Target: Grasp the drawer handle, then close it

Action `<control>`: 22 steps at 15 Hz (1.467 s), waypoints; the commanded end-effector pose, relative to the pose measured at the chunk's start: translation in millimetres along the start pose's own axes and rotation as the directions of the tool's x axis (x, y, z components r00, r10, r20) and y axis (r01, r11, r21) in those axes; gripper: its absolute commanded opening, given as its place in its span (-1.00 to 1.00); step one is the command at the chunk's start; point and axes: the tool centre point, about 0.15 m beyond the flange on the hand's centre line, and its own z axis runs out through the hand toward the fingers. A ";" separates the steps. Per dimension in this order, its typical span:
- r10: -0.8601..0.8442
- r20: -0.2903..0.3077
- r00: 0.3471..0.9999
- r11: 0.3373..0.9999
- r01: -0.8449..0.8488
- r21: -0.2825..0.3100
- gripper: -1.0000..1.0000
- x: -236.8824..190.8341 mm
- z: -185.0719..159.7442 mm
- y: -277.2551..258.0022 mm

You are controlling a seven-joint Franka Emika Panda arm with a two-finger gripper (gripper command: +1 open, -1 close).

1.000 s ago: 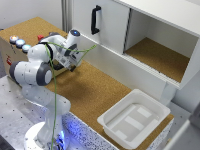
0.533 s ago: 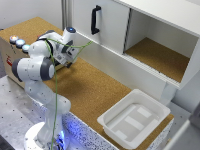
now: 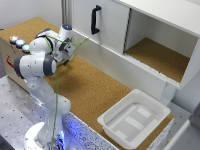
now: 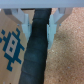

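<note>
The black drawer handle stands upright on the white front panel of the cabinet at the back of the cork table. My gripper hangs low over the cork, well off to the exterior view's left of the handle and apart from it. In the wrist view the two pale fingers stand apart and hold nothing, so my gripper is open. Behind them runs a dark band between a cardboard face with a blue print and cork. The handle is out of the wrist view.
An open white compartment with a cork floor lies to the exterior view's right of the handle. A white plastic tray sits at the table's near right corner. A box with coloured buttons stands at the left.
The arm's wrist has shifted slightly to the exterior view's left. The cabinet, the handle and the tray have not moved.
</note>
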 end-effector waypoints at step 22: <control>0.144 -0.102 0.984 0.980 -0.156 -0.125 1.00 -12.7 -104.6 47.3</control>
